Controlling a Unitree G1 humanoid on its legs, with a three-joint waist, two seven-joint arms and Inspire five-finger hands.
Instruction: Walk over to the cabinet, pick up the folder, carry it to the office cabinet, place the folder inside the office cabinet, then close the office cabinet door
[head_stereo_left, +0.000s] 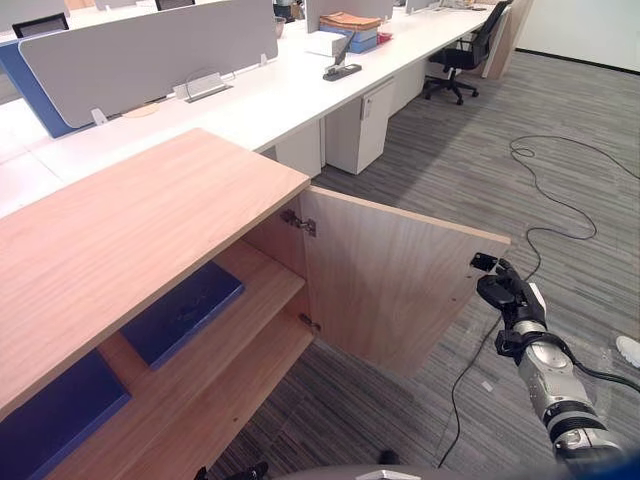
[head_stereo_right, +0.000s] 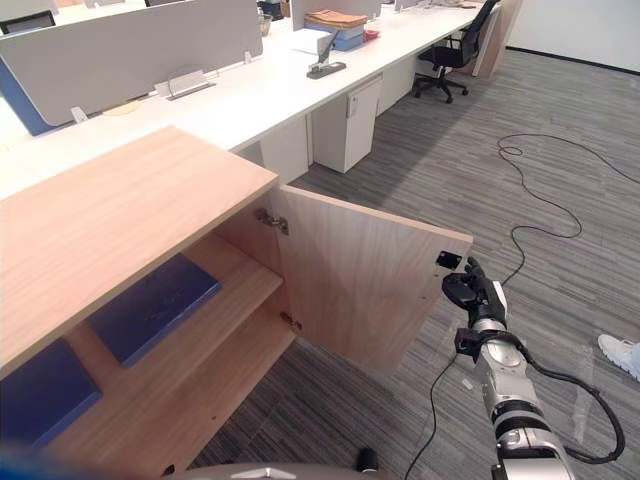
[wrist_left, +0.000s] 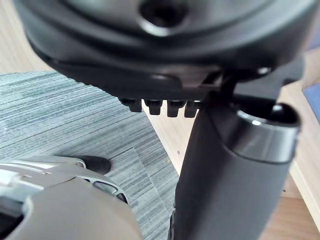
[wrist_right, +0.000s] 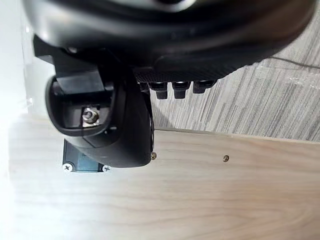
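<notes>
The folder (head_stereo_left: 185, 310) lay on the cabinet (head_stereo_left: 120, 230) shelf at nine o'clock, so only closing seemed left: the right hand (head_stereo_left: 505, 290), fingers loose and empty, sat at the open door (head_stereo_left: 390, 290) edge at four o'clock, the left hand (wrist_left: 160, 50) equally slack.

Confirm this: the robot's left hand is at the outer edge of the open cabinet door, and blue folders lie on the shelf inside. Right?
No: the right hand is at the outer edge of the open cabinet door, as the left eye view shows. Blue folders lie on the shelf inside.
</notes>
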